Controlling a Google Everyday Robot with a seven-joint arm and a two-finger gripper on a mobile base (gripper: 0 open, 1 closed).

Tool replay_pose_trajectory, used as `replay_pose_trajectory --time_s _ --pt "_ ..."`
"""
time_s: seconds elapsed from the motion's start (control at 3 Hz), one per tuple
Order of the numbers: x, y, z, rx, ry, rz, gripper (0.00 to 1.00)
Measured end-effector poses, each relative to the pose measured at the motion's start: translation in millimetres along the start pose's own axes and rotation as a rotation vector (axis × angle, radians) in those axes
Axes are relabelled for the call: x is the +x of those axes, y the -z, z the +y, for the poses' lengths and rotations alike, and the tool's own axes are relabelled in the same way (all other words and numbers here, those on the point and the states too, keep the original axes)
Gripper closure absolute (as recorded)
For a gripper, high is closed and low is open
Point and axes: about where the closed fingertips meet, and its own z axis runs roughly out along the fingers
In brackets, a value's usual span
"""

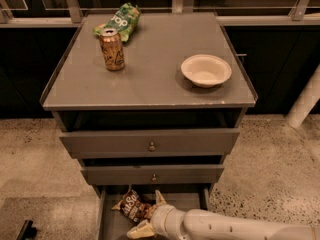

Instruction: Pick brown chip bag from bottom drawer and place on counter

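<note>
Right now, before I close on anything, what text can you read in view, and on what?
"op": white letters, roughly legible, on the green chip bag at the back left of the counter.
Brown chip bag in the bottom drawer, at the open gripper: white lettering, too blurred to read.
Can: dark mark, unreadable.
Bowl: no text.

Gripper (144, 214) inside bottom drawer (111, 225), fingers spread, brown chip bag (131, 205) between them; bag lies on drawer floor, toward the back.
</note>
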Motion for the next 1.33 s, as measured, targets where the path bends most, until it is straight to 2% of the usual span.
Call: replay_pose_trajectory --time_s 0.33,0.67,1.0,1.33 --pt "21 -33 4 -0.036 -0.015 0.036 0.0" --pt "27 -39 3 -0.037 -0.02 0.046 0.0" --pt "44 -58 -9 -0.053 -0.023 0.058 0.0" --pt "61 -73 -31 -0.046 -0.042 0.069 0.0"
